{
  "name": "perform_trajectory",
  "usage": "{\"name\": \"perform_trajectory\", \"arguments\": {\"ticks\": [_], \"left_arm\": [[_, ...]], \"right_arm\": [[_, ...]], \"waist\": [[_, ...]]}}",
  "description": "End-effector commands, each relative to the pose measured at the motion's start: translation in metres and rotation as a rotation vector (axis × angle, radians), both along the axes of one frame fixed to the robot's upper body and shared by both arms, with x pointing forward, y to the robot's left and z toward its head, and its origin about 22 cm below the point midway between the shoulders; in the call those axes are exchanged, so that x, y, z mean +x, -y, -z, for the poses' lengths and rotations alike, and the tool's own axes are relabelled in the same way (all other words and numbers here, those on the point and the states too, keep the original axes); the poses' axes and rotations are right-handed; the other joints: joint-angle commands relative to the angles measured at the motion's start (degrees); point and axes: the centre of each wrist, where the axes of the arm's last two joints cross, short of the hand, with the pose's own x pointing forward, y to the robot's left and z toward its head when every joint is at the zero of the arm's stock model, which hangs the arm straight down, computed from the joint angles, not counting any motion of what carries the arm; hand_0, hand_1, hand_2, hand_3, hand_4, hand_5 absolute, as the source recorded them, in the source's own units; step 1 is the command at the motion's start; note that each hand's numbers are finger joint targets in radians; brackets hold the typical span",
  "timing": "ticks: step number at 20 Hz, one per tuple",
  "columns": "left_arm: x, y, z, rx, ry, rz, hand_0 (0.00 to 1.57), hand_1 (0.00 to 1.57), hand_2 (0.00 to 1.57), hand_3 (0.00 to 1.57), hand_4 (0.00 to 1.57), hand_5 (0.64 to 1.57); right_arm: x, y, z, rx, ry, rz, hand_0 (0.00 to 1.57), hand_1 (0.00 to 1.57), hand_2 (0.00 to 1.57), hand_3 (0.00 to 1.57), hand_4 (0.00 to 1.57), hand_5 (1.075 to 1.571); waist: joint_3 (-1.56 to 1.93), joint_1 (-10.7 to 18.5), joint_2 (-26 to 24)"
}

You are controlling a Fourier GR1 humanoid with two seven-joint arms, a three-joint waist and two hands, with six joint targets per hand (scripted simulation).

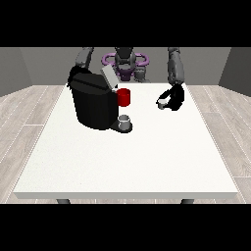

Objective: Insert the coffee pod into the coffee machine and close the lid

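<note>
Near the table's (pixel 147 162) far edge, a hand (pixel 174 98) grips the coffee pod (pixel 161 102).

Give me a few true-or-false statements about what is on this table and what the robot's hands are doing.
1. The black coffee machine stands toward the view's left side of the white table. True.
2. The machine's grey lid is shut flat. False: it stands tilted up, open.
3. The hand at the view's right holds a small pale coffee pod. True.
4. A small grey cup sits at the machine's front base. True.
5. The red cylinder lies at the table's near edge. False: it sits right beside the machine, above the grey cup.
</note>
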Motion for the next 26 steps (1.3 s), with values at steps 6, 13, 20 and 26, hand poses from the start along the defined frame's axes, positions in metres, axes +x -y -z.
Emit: {"name": "perform_trajectory", "arguments": {"ticks": [6,13,20,26], "left_arm": [[0.024,-0.002,-0.038,-0.061,0.048,0.157,1.45,1.45,1.45,1.39,0.62,1.571],[0.06,0.043,-0.093,-0.063,0.048,0.246,1.26,1.26,1.32,1.3,0.53,1.571],[0.082,0.043,-0.139,-0.066,0.145,0.188,1.25,1.25,1.33,1.29,0.57,1.571],[0.096,0.04,-0.208,-0.05,0.217,0.223,1.26,1.26,1.33,1.28,0.54,1.571]], "right_arm": [[-0.01,0.003,0.019,0.013,-0.071,0.027,0.0,0.0,0.0,0.0,0.5,1.571],[0.002,0.021,0.027,-0.002,-0.107,0.029,0.0,0.0,0.0,0.0,0.41,1.571],[0.011,-0.017,0.003,0.004,-0.021,-0.07,0.0,0.0,0.0,0.0,0.48,1.571],[0.016,-0.009,0.002,0.023,0.013,-0.057,0.0,0.0,0.0,0.0,0.52,1.571]], "waist": [[-0.06,1.06,-3.68],[-0.05,2.44,-6.1],[-0.08,-3.54,-2.02],[-0.05,-3.46,-1.28]]}}
